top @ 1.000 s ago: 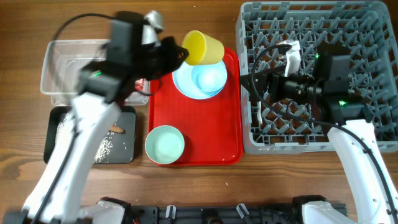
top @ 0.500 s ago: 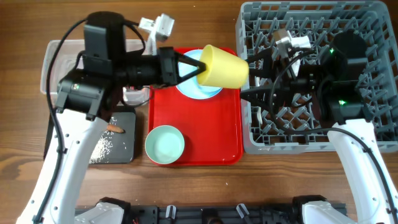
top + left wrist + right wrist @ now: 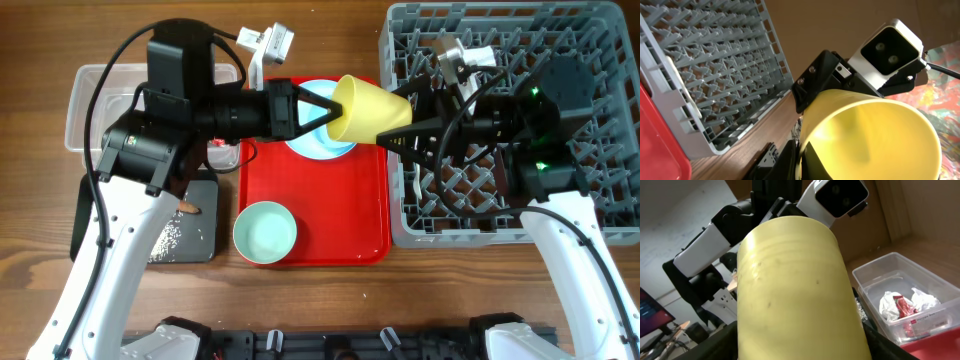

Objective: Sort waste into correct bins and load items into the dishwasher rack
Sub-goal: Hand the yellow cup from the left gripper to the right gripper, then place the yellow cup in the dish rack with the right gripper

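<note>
Your left gripper (image 3: 328, 112) grasps the yellow cup (image 3: 370, 108) rim at its 9 o'clock. Your right gripper (image 3: 395, 118) straddles its 3 o'clock end, can't tell if clamped.

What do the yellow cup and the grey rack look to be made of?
The yellow cup looks like opaque plastic with a matte to satin finish: the right wrist view shows faint scuffs and soft rings on its wall, and no sharp glare. The grey rack looks like moulded matte plastic, judging by its uniform colour and thick pegs and lattice. Looks alone cannot confirm either.
</note>
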`<action>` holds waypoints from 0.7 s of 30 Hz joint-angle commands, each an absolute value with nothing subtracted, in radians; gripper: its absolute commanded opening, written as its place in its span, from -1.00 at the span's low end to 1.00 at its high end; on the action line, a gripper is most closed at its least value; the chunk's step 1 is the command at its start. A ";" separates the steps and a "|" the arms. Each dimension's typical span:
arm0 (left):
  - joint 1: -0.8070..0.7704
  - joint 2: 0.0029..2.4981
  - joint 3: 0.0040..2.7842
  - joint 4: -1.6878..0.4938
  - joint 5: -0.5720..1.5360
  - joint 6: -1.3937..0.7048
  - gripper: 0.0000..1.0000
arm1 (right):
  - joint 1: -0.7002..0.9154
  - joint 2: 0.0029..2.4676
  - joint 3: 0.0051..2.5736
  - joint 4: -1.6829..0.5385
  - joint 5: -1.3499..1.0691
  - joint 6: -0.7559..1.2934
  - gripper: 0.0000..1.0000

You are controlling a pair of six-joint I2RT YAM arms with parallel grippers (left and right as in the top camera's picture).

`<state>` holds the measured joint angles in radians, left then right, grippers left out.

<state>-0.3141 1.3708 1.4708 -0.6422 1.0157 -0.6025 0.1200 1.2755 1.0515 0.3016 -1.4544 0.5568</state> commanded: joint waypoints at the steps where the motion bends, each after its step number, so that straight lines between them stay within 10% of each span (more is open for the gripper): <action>1: -0.319 1.371 1.472 -0.632 1.028 -0.579 -0.92 | 0.125 1.279 1.058 0.324 -1.428 0.560 0.18; 11: -0.303 1.371 1.472 -0.649 0.750 -0.579 0.13 | 0.124 1.279 1.058 0.324 -1.383 0.548 -0.05; 21: -0.263 1.371 1.472 -0.815 0.383 -0.576 0.25 | 0.090 1.279 1.090 -0.463 -0.317 0.339 -0.19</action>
<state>-0.2661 1.3712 1.4708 -0.7918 0.4835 -0.5880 0.0917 1.2781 1.0546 -0.3897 -0.6739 0.3977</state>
